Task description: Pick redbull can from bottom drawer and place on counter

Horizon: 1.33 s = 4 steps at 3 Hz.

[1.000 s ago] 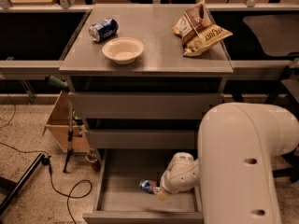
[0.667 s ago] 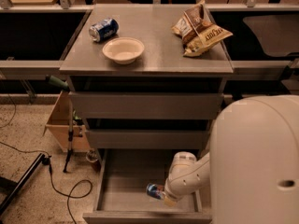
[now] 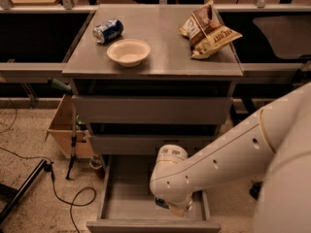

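Observation:
The bottom drawer point(image 3: 125, 193) stands pulled out, a shallow grey tray under two shut drawers. My arm reaches down into it from the right. My gripper point(image 3: 177, 209) is low at the drawer's front right, mostly hidden beneath the white wrist. A blue and silver sliver of the redbull can point(image 3: 161, 203) shows right at the gripper. My gripper is holding the can. The counter point(image 3: 163, 57) is the grey top of the cabinet.
On the counter lie a wider blue can point(image 3: 108, 31) on its side, a white bowl point(image 3: 128, 51) and a chip bag point(image 3: 209, 29). A cardboard box point(image 3: 62, 130) and cables point(image 3: 73, 198) sit on the floor at the left.
My wrist has moved left and up with the can, which is now mostly covered. The arm's upper part has swung out to the right.

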Motion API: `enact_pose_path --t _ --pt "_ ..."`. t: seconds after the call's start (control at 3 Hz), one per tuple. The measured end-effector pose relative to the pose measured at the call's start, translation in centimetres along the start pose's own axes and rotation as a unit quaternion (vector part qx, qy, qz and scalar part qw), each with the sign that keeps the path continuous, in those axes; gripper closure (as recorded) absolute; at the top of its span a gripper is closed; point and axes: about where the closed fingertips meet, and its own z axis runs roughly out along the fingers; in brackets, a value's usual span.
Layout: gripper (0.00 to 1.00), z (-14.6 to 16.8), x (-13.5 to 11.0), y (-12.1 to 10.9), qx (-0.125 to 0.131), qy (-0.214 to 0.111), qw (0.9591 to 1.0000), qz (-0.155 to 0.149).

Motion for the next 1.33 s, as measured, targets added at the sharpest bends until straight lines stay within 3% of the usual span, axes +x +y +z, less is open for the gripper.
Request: enact_pose_path --t 0.33,0.67,1.0,1.33 --pt "1.0 -1.3 1.4 -0.3 0.004 0.013 0.9996 0.026" --pt "1.0 -1.4 1.5 -0.4 0.004 0.008 0.9996 0.029" --pt "1.0 -5.7 4.7 -0.5 0.03 -0.002 0.9988 0.038" --pt "1.0 -11.0 10.2 0.9 0.037 0.014 0.9982 0.045"
